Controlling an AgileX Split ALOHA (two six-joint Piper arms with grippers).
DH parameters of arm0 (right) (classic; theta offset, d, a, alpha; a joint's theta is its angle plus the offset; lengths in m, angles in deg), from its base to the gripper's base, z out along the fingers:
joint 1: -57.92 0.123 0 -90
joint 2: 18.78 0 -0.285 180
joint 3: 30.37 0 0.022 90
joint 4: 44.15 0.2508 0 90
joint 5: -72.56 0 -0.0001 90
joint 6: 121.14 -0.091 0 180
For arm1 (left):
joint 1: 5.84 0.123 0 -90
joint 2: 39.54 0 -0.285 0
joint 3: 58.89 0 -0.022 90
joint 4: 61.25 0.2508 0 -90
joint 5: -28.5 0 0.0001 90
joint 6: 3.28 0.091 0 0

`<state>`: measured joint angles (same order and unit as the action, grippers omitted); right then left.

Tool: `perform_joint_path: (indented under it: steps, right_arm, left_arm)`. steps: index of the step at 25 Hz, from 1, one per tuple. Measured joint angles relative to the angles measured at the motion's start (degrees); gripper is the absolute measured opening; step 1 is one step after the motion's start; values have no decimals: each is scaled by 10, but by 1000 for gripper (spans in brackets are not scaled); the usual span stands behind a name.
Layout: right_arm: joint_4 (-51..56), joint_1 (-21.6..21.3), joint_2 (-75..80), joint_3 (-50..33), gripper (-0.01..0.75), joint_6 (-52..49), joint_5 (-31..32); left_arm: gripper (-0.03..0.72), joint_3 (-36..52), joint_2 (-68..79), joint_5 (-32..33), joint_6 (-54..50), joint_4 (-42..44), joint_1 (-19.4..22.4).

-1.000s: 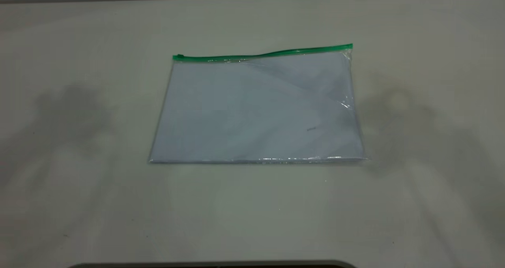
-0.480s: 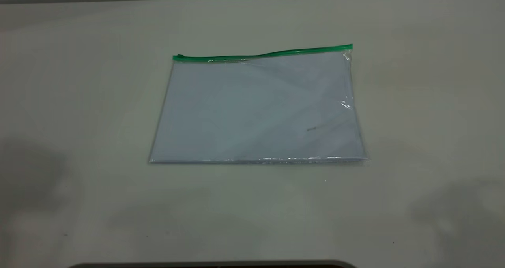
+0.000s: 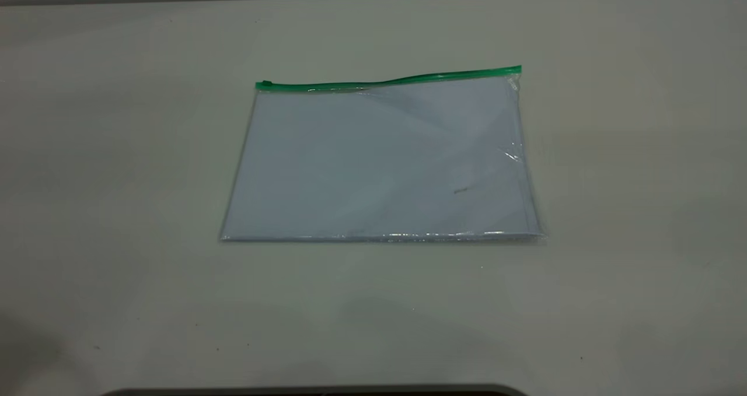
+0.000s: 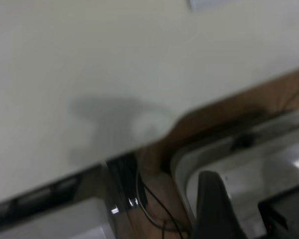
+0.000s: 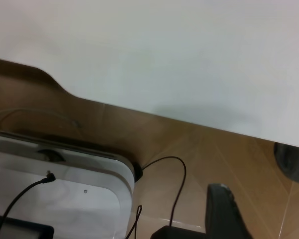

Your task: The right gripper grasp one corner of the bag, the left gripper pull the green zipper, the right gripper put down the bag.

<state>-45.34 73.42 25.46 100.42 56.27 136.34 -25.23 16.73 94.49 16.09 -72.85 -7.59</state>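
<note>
A: Where's the bag (image 3: 379,163)?

B: Flat mid-desk (image 3: 117,151), both tools away (spread or pressed together, I can't tell).

A: Risk?

B: Probably the glossy corner (image 3: 515,78) slipping from a shallow pinch.

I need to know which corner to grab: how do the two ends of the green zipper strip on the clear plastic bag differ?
The left end of the narrow green zipper strip carries the small slider tab; the right end shows none. The left end sits nearer the camera, the right end farther back. Below the right end the clear plastic bag is crinkled and glossy; below the left end it is smooth. Both ends rest on the white table, with no hand near.
</note>
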Motion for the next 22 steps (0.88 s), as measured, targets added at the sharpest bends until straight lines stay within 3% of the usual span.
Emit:
perform_joint_path:
  steps: [7,22]
  right_arm:
    - [-1,0,-6,-3,419,-2,-9]
    - [-1,0,-6,-4,418,-2,-9]
  left_arm:
    - [519,135,-101,-51,-18,0,0]
    - [519,154,-292,-17,-43,1,0]
